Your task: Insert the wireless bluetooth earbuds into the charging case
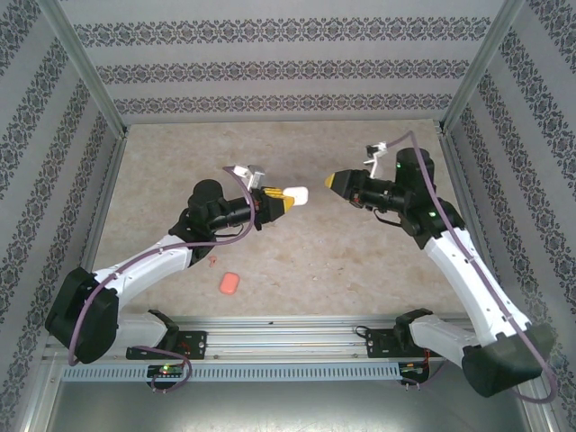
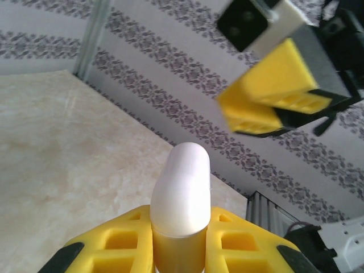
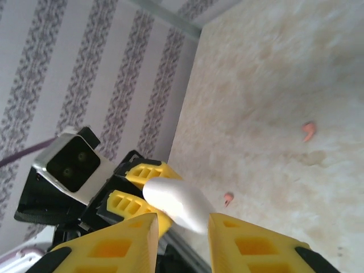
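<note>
Beige marbled table top (image 1: 378, 261), walled on three sides by grey-patterned panels (image 1: 270, 72), with a metal rail (image 1: 288, 328) along the near edge. Both arms are raised over mid-table with free air all round them; the walls stand well apart from either wrist.

Left gripper (image 1: 284, 198): yellow fingers clamped on the lower end of a white pebble-shaped plastic charging case (image 1: 296, 193), the rounded free end pointing toward the right arm. Lid looks shut; seam not clear.

Right gripper (image 1: 335, 180): faces the case, near but not touching, fingers slightly parted and holding nothing.

Salmon-red pebble-shaped case (image 1: 229, 283) lies on the table near the rail, beside the left arm.

Two tiny salmon-red plastic earbuds (image 3: 309, 131) (image 3: 228, 198) lie loose on the table, apart from each other, below the left arm.

Judgement: the step in hand is putting the shut white case aside, with no loose white earbud left on the table. The next move likely calls for the left fingers to set the case down on the table and open while the right arm moves on without it. The smooth shell may slip.
</note>
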`<state>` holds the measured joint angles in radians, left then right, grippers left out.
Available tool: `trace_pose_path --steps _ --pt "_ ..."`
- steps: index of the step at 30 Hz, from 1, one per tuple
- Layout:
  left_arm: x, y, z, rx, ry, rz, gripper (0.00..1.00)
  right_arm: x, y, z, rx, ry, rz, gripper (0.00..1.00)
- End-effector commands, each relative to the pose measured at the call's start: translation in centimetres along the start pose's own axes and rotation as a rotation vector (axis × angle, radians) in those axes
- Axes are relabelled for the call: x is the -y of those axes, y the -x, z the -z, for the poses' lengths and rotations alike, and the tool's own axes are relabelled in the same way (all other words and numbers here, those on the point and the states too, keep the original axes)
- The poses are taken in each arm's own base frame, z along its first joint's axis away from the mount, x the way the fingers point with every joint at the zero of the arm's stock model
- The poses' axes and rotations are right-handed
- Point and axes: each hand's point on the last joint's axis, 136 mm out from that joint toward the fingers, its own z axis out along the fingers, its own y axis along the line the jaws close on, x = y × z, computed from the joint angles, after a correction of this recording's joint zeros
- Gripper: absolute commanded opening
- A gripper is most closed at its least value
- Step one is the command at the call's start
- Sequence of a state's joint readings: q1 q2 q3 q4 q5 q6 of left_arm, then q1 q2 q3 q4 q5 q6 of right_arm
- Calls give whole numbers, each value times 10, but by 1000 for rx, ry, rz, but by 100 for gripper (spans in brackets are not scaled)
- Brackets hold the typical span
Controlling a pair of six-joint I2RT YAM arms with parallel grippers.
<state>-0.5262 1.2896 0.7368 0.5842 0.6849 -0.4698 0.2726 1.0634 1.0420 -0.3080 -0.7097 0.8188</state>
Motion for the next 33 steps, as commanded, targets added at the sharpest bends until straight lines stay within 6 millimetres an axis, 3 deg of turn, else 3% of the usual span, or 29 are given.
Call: trace_pose_path --steps 1,5,14,19,28,33 --pt "-31 2 14 42 103 111 0 31 3 13 63 -107 -47 31" --pt "-71 -16 31 -4 224 225 0 54 -4 18 58 -177 -92 32" --pt "-174 -55 91 -114 534 498 0 76 -16 15 31 -232 -143 33" --pt "-220 -72 104 -196 602 591 0 87 -29 9 -1 -283 -144 34" --pt "-276 -113 100 -333 695 627 0 100 -69 -26 -144 -364 -122 36" --pt "-291 -131 107 -411 755 617 2 98 -87 -49 -224 -396 -75 36"
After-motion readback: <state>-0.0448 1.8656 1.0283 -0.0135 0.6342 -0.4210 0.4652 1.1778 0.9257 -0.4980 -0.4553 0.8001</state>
